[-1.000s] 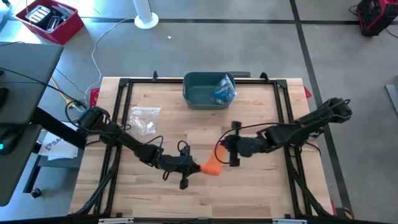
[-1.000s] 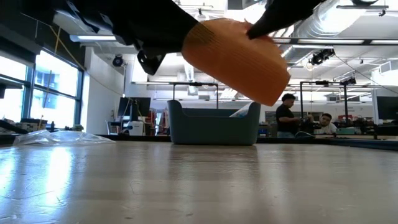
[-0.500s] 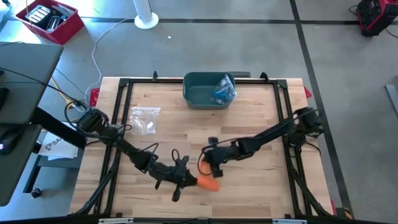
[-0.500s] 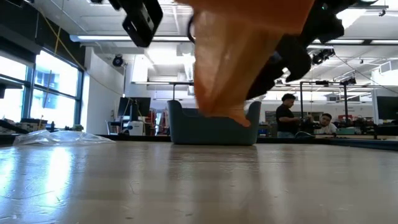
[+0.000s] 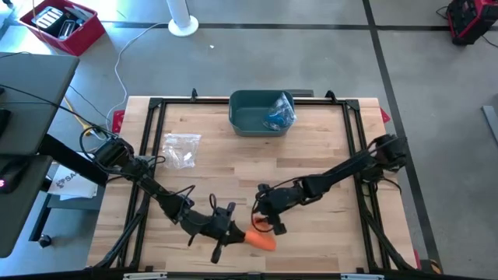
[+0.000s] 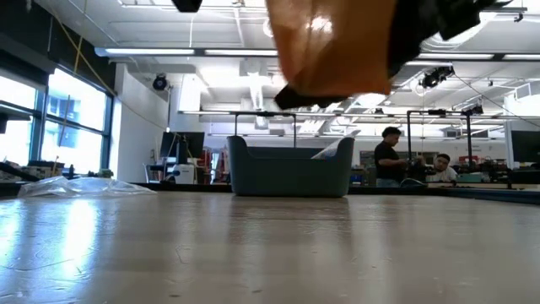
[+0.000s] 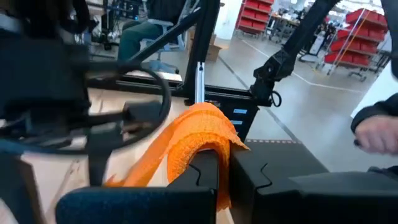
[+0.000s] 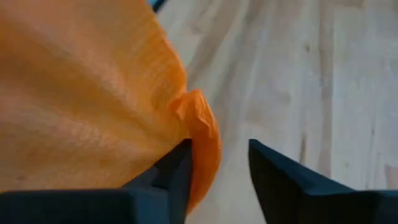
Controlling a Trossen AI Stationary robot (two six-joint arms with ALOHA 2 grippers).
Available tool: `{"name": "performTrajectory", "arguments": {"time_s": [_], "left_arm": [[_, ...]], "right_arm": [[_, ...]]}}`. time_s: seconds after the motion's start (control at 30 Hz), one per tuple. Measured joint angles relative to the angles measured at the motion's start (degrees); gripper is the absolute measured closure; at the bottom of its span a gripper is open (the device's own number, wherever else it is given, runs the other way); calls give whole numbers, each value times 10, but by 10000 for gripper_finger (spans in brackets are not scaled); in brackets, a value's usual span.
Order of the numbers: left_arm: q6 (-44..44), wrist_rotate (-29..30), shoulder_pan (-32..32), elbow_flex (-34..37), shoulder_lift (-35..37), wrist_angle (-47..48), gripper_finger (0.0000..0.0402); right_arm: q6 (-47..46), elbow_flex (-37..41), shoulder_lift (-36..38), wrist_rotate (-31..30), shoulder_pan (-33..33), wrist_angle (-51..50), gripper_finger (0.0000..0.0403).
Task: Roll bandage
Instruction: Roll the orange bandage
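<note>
An orange bandage (image 5: 262, 241) is held up near the table's front edge, middle. In the low view the bandage (image 6: 337, 42) hangs clear of the wood. My left gripper (image 5: 237, 233) comes from the left and is shut on it. My right gripper (image 5: 268, 224) slants down from the right onto the bandage's far side. In the right wrist view my right gripper (image 8: 221, 152) is open, with a crumpled bandage edge (image 8: 202, 134) beside one finger. My left gripper pinches a humped fold of the bandage (image 7: 214, 146) between its two fingers, coming almost level from the table's left. The bandage arches up over the fingertips and trails back along the gripper, lifted clear of the table. My right gripper has one finger (image 8: 171, 171) against the bandage's crumpled edge; the other finger (image 8: 280, 174) stands apart over bare wood. Nothing is pinched between them.
A teal bin (image 5: 247, 118) with blue wrapping inside stands at the far middle. A clear plastic bag (image 5: 182, 148) lies at the left. A black frame (image 5: 156, 105) runs around the table. People sit in the room behind (image 6: 392, 156).
Both grippers have moved toward the table's near edge with the bandage. My right gripper has dropped, tipped downward and gone left toward the bandage. The bandage has swung from a tilted roll shape into a bunch close under the arms, still clear of the table.
</note>
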State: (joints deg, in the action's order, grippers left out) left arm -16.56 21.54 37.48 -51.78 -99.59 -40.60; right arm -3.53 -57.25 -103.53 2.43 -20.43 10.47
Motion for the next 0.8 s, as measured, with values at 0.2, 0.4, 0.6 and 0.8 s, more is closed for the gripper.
{"name": "performTrajectory", "arguments": {"time_s": [0.2,0.4,0.6,0.8], "left_arm": [[38,0,0,-21,0,-1,396],[67,0,0,-41,1,-2,396],[50,-6,-5,-41,1,21,396],[32,-7,-11,-41,1,49,396]], "right_arm": [[1,0,86,-38,-7,-91,230],[-9,0,152,-27,-18,-107,230],[-33,0,162,63,-10,-88,224],[-40,0,162,113,11,-84,193]]}}
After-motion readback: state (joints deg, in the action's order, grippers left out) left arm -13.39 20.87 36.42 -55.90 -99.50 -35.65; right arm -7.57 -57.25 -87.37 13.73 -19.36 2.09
